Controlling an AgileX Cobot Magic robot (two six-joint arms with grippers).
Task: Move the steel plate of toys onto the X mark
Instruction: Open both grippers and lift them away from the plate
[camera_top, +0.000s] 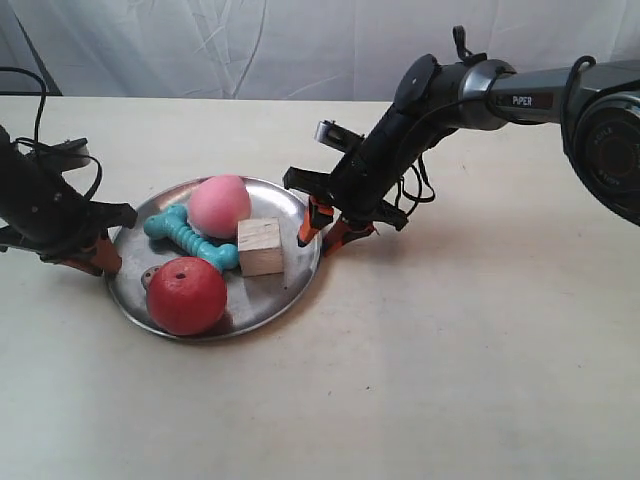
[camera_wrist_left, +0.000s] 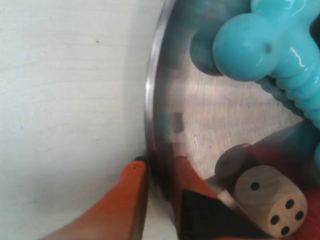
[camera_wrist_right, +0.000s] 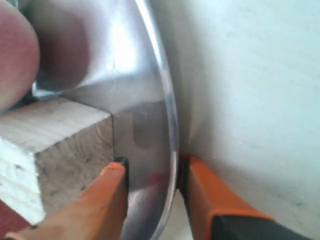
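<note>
The steel plate (camera_top: 268, 296) lies on the table and holds a red apple (camera_top: 186, 295), a pink peach (camera_top: 220, 205), a turquoise bone (camera_top: 190, 237) and a pale wooden cube (camera_top: 260, 246). My left gripper (camera_wrist_left: 160, 167), at the exterior view's left (camera_top: 105, 255), straddles the plate's rim (camera_wrist_left: 150, 100) near the bone (camera_wrist_left: 270, 45). My right gripper (camera_wrist_right: 152, 167), at the exterior view's right (camera_top: 328, 228), straddles the opposite rim (camera_wrist_right: 167, 100) beside the cube (camera_wrist_right: 55, 150). Its outer finger touches the rim and a gap shows at the inner one. The X mark is out of view.
A small dotted wooden die (camera_wrist_left: 270, 200) also lies in the plate, close to my left gripper. Black cables (camera_top: 40, 130) trail over the table behind the arm at the exterior view's left. A white cloth backdrop (camera_top: 250, 45) hangs behind the table.
</note>
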